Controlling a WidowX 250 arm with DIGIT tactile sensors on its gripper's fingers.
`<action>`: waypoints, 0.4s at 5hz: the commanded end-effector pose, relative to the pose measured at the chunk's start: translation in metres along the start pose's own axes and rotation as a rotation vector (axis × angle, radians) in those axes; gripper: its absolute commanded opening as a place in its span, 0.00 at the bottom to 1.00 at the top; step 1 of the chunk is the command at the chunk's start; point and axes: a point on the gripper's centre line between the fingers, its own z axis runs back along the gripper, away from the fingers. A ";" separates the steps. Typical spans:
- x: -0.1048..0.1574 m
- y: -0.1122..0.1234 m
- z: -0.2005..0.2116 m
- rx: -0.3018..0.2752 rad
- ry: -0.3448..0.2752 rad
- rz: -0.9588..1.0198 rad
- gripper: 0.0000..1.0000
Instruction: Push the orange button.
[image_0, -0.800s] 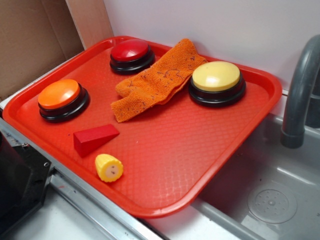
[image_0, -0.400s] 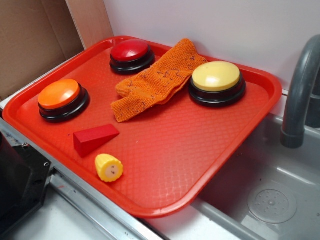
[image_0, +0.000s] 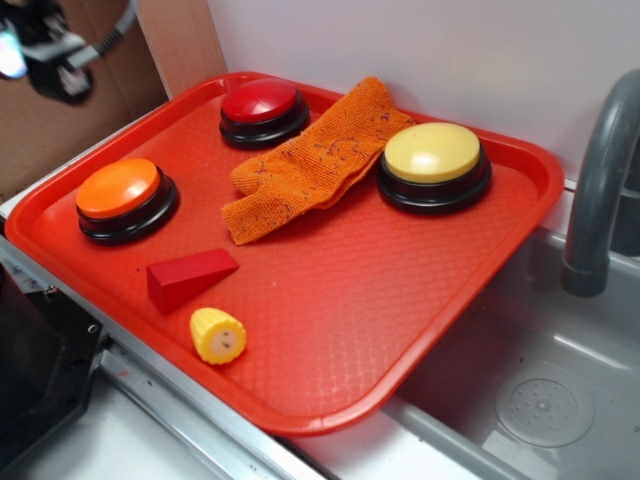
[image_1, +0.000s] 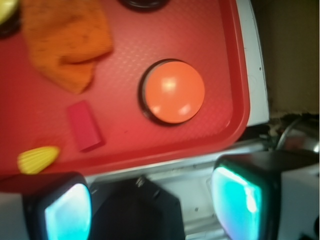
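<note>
Well, the gripper (image_1: 150, 210) hangs open, well above the orange button (image_0: 119, 188) — best close it, centre over the dome, press straight down.

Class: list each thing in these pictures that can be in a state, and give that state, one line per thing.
orange button: untouched, nothing on it
red button: untouched
yellow button: untouched
orange cloth: crumpled, lying between the red and yellow buttons
red wedge block: lying flat on the tray
gripper: open, off the tray, holding nothing
</note>
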 end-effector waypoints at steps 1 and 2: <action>0.042 0.037 -0.053 0.086 -0.063 -0.035 1.00; 0.058 0.030 -0.074 0.098 -0.098 -0.046 1.00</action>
